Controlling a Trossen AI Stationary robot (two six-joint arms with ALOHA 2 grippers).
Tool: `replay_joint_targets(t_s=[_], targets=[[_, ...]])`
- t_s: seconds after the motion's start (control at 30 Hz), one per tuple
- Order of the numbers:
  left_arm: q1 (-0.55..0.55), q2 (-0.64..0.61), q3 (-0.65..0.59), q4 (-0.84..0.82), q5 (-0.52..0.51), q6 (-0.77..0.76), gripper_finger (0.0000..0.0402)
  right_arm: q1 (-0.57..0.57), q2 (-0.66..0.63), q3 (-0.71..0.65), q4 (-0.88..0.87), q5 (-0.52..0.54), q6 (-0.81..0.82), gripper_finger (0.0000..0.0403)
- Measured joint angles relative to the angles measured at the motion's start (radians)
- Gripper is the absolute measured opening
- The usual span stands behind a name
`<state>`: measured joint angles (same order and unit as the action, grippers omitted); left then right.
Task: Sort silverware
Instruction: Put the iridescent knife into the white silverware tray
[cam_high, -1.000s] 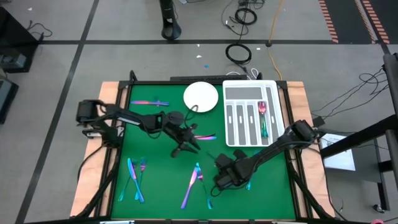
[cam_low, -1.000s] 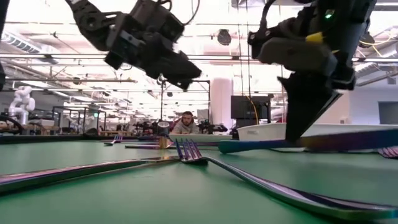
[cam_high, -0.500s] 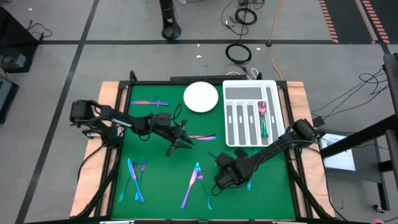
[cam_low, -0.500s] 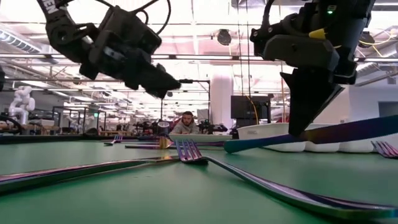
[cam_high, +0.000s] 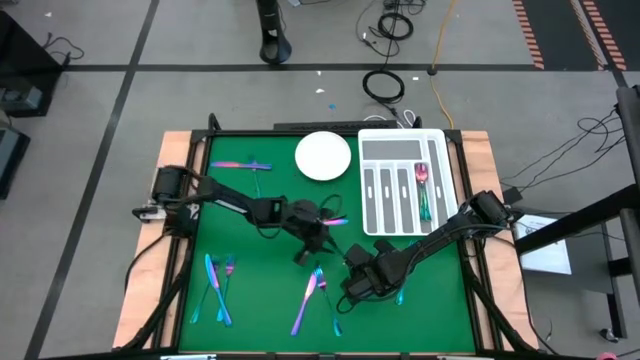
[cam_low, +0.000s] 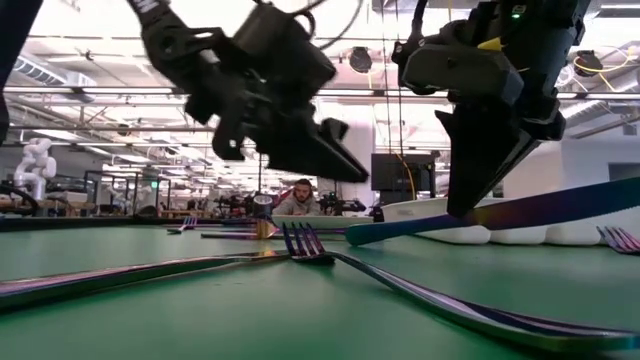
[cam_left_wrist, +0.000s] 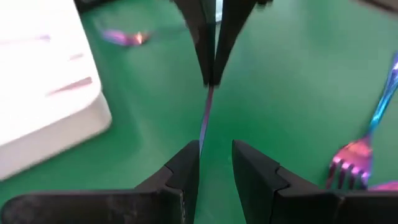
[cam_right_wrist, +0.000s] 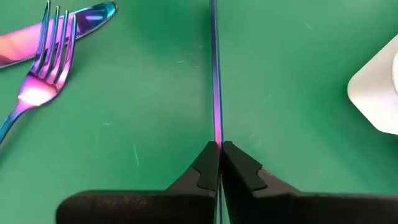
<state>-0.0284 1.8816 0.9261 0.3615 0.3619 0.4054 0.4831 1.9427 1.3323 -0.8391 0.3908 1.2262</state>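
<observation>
My right gripper (cam_right_wrist: 219, 146) is shut on a slim iridescent piece of silverware (cam_low: 560, 208), seen edge on in both wrist views. It stands at the mat's near right (cam_high: 355, 283). My left gripper (cam_left_wrist: 216, 149) is open just to its left (cam_high: 310, 248). Its fingers stand on either side of that piece's free end (cam_left_wrist: 204, 121); I cannot tell whether they touch it. Loose forks and knives lie flat on the green mat (cam_high: 312, 288) (cam_high: 218, 285). Two pieces lie in the white slotted tray (cam_high: 405, 150). My right gripper pinches the slim piece between its two fingers, on its flat sides (cam_right_wrist: 216, 134), partway along its length. The fingers (cam_low: 470, 190) come steeply from above and lie across it. The piece is tilted, its teal end (cam_low: 352, 237) low over the mat and its other end higher.
A white round plate (cam_high: 323, 156) sits at the far middle, left of the tray. More silverware lies at the far left (cam_high: 240, 165) and mid-mat (cam_high: 332, 221). A fork and a knife tip (cam_right_wrist: 43, 56) lie close to my right gripper. Bare mat lies between the piles.
My left gripper first drew back toward the table's left edge. It then swung right, nearer and down toward my right gripper, rolling at the wrist. It now stands at the free end of the held piece. Its finger gap looks unchanged.
</observation>
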Motion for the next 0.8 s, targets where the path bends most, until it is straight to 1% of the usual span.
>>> replay_joint_targets(t_s=[0.13,0.33,0.5,0.7,0.8], targets=[[0.0,0.06,0.071,-0.106,0.001,0.028,0.0098,0.0,0.0,0.0,-0.001,0.0,-0.004,0.0],[0.0,0.103,0.117,-0.11,-0.006,0.046,0.0098,0.001,0.0,0.001,0.0,0.0,-0.014,0.0],[0.0,0.104,0.125,-0.114,-0.035,0.078,0.0098,0.001,0.0,0.001,-0.001,0.0,-0.019,0.0],[-0.001,0.104,0.125,-0.143,-0.039,0.094,0.0098,0.0,0.0,0.001,-0.002,0.003,-0.019,0.0],[0.0,0.111,0.125,-0.142,-0.079,0.101,0.0098,-0.005,0.0,0.001,-0.002,0.004,-0.019,0.0]])
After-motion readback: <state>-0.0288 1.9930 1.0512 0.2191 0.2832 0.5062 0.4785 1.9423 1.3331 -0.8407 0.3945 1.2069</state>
